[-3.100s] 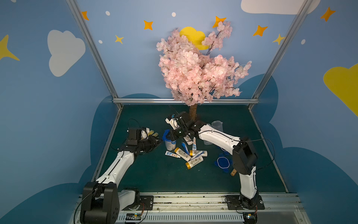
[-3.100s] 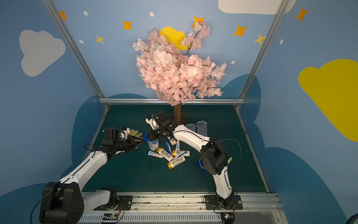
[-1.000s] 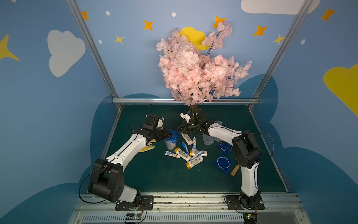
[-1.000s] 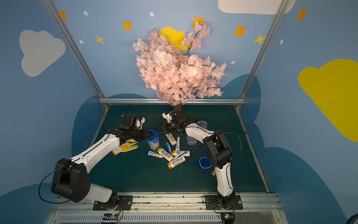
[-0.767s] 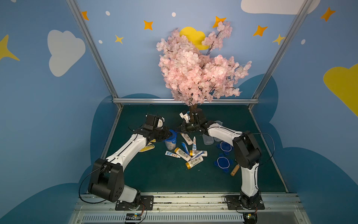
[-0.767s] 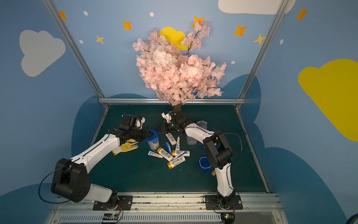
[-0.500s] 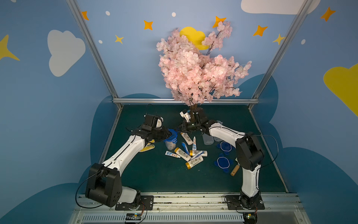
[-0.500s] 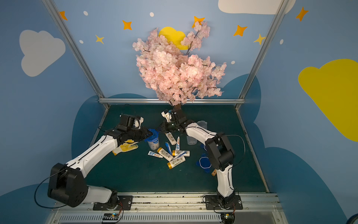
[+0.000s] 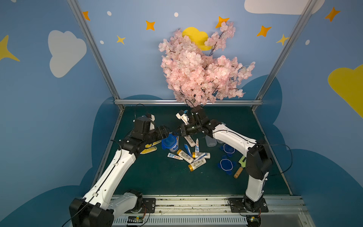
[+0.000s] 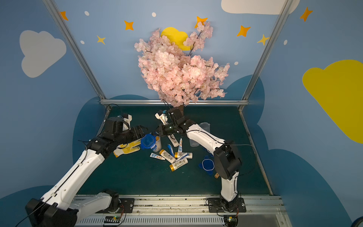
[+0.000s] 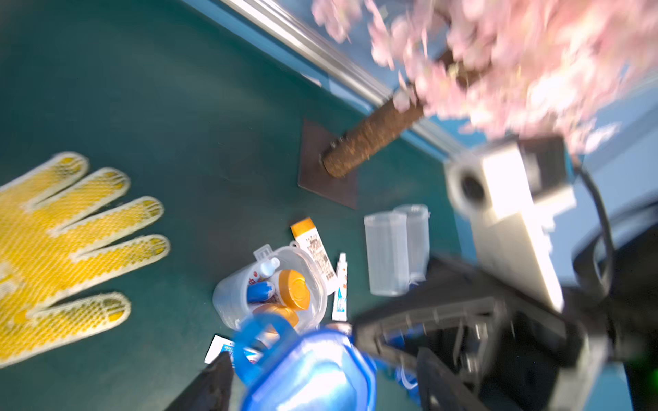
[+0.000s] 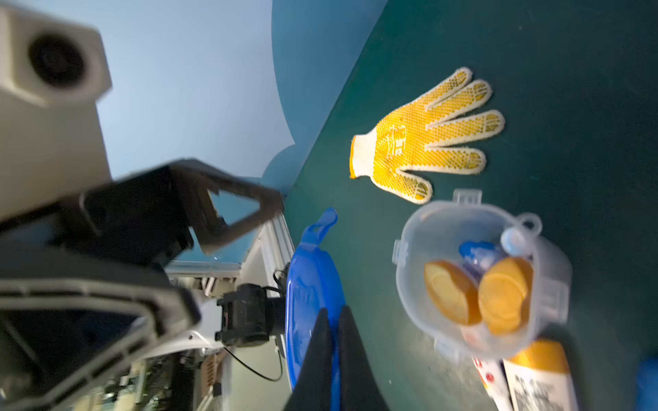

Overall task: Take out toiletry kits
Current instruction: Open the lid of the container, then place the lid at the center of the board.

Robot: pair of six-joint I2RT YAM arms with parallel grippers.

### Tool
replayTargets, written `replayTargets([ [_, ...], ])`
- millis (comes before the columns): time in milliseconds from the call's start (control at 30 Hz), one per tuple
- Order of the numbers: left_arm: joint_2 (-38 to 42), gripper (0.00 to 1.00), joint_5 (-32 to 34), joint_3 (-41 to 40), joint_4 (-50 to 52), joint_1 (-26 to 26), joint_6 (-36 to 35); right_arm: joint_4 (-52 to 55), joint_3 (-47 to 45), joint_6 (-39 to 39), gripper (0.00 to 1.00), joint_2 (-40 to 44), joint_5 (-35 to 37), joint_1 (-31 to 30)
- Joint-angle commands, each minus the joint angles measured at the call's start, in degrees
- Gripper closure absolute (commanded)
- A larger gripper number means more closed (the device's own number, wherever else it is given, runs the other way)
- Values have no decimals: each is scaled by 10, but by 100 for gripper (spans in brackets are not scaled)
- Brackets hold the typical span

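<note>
The right gripper [image 12: 333, 313] is pinching the edge of the blue lid [image 12: 309, 281] with its jaws closed tight. The left gripper [image 10: 144, 130] is standing open, its jaws spread to either side of that lid and gripping nothing. The clear jar [image 12: 413, 249] is sitting uncovered on the tabletop [image 9: 157, 176] just beneath the right gripper, and the orange-capped toiletry kits [image 12: 505, 291] are standing inside it. The loose kits [image 9: 193, 157] are lying on the far side of the jar from the left gripper. The step in hand is judged to be clearing the lid away. The right gripper is best carrying the lid well aside before releasing it, so that the clip tab [image 12: 322, 222] is not catching the jar's rim and tipping so light a container. The left gripper is best drawing back out of the lid's path, then steadying the jar's wall while the kits are being lifted out by their caps.
</note>
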State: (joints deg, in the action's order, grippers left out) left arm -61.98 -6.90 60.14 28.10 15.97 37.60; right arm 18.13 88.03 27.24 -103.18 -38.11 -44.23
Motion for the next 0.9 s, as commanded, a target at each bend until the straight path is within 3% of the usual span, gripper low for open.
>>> replayTargets([
  [0,35,0,67,-26,11,-11,1,153,-54,-103,100,110,148,-20],
  [100,52,0,73,-39,-3,-20,0,219,-119,-118,100,190,272,-40],
  [167,51,0,73,-41,-5,-23,-2,281,-147,-116,100,222,400,-67],
  [233,45,0,69,-42,-6,-25,0,343,-173,-81,100,236,494,-84],
  [400,19,0,58,-43,-11,-27,10,424,-229,-6,100,243,620,-110],
  [633,-1,0,41,-39,-14,-27,12,458,-220,27,100,129,660,-158],
  [867,-17,0,34,-40,-9,-27,11,334,-226,13,100,43,591,-203],
])
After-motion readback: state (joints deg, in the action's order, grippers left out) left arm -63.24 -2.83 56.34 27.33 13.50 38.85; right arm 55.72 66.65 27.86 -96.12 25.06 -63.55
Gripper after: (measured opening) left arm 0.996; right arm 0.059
